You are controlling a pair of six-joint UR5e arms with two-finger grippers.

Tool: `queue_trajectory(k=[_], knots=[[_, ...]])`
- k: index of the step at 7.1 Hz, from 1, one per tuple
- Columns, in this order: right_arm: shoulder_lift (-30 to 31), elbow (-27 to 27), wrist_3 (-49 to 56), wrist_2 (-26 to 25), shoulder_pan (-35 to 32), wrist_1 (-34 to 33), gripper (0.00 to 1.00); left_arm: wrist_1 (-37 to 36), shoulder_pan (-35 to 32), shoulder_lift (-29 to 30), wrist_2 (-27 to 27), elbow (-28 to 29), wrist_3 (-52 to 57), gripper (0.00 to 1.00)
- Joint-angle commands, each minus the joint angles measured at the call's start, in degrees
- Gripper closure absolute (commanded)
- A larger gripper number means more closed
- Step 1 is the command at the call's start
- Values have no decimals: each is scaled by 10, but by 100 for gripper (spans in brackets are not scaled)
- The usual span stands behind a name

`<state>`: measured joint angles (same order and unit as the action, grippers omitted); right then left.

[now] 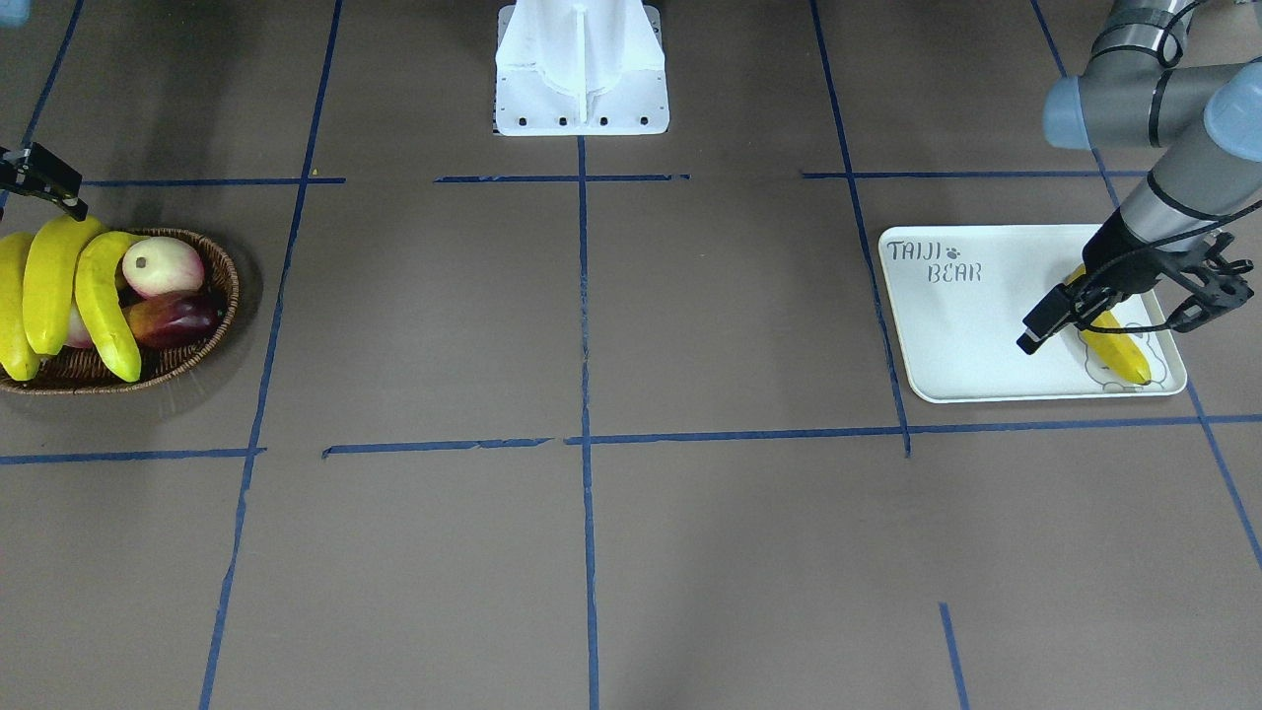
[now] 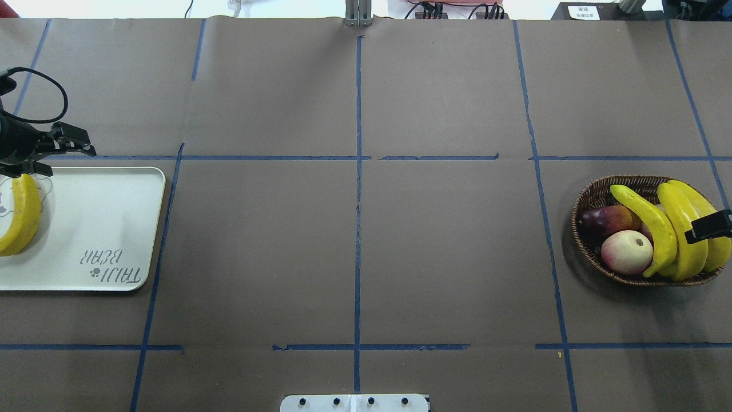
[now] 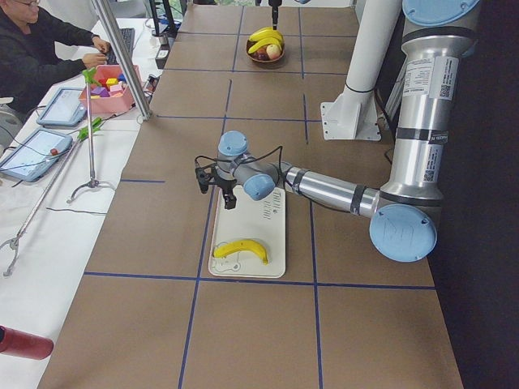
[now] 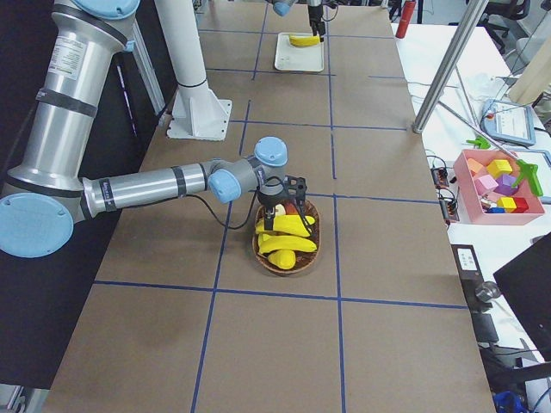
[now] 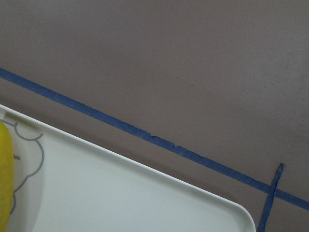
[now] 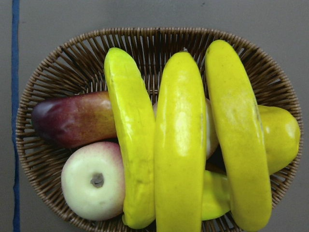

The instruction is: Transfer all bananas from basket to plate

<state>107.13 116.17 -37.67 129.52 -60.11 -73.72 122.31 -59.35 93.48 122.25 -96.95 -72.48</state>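
You're seeing the left gripper (image 2: 60, 159) hovering above the plate's (image 2: 103, 229) edge w/ jaws apart, gripping nothing. One banana (image 2: 20, 214) is lying on the plate by the bear drawing. Three bananas (image 6: 181, 145) are resting across the basket (image 6: 48, 77) under the right gripper (image 4: 284, 202); that one's jaws are apart too.

3 bananas (image 6: 181, 145) lie topmost in the basket (image 6: 63, 63); the plate (image 2: 97, 229) is mostly bare.

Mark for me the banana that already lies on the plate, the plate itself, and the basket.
banana (image 2: 24, 214), overhead view, middle of its yellow body.
plate (image 2: 103, 223), overhead view, bare white surface.
basket (image 6: 58, 67), right wrist view, woven inner wall.
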Motion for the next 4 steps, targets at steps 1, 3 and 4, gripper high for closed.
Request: queue_trajectory(k=[1,3,4], knots=[[-4,-12,-1,0,9,0,0,1,0,0,0,5,1,2],[-21,-37,-3,-1,10,1,0,1,0,0,0,4,1,2],[-21,-42,-4,-1,10,0,1,2,0,0,0,5,1,2]])
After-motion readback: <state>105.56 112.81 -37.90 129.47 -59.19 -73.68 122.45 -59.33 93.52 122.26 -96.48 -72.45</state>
